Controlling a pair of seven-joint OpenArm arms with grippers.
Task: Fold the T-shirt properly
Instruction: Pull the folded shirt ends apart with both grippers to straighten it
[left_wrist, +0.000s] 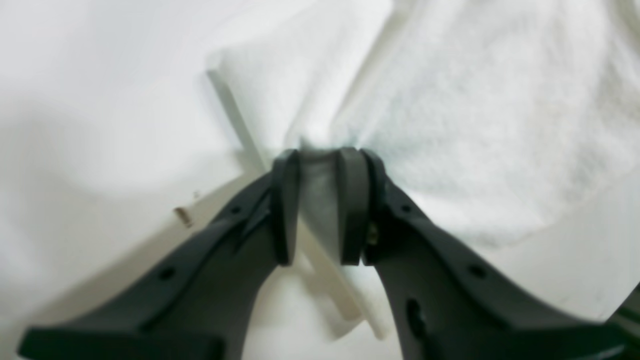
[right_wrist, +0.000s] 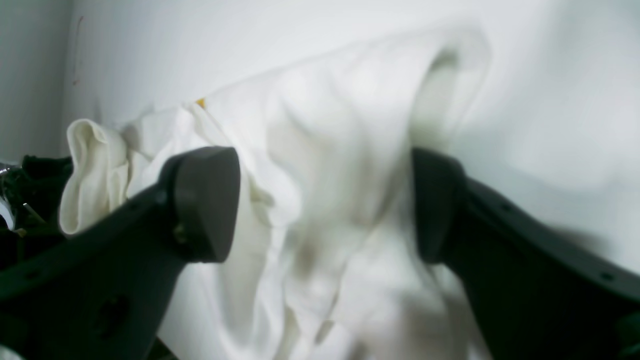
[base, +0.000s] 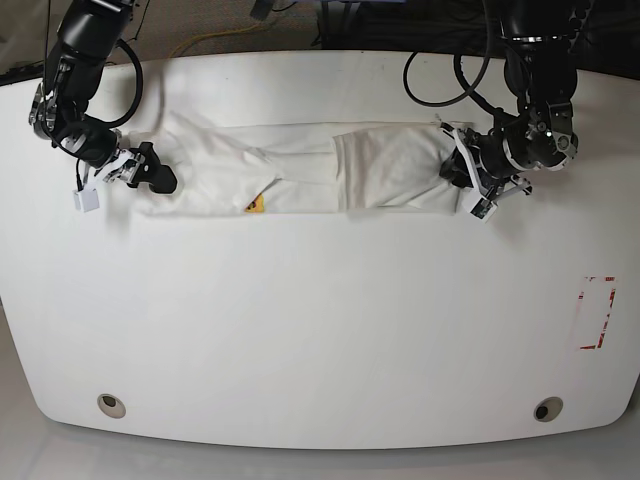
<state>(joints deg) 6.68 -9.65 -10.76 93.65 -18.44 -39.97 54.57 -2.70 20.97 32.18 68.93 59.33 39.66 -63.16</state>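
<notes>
You have one T-shirt (base: 300, 178) lying on one tabletop (base: 320, 330), two arms each ending in one gripper (the left gripper (base: 462, 180) and the right gripper (base: 150, 172)), two round holes near the tabletop's front edge, and one red-edged marking.

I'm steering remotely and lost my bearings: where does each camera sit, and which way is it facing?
Left wrist: behind the left hand, looking along fingers pinching a fold of the T-shirt.
Right wrist: behind the right hand, its open fingers straddling bunched shirt.
Base: overhead, looking down on the white table, both arms at the shirt's ends.
Shared: all show the T-shirt.
</notes>
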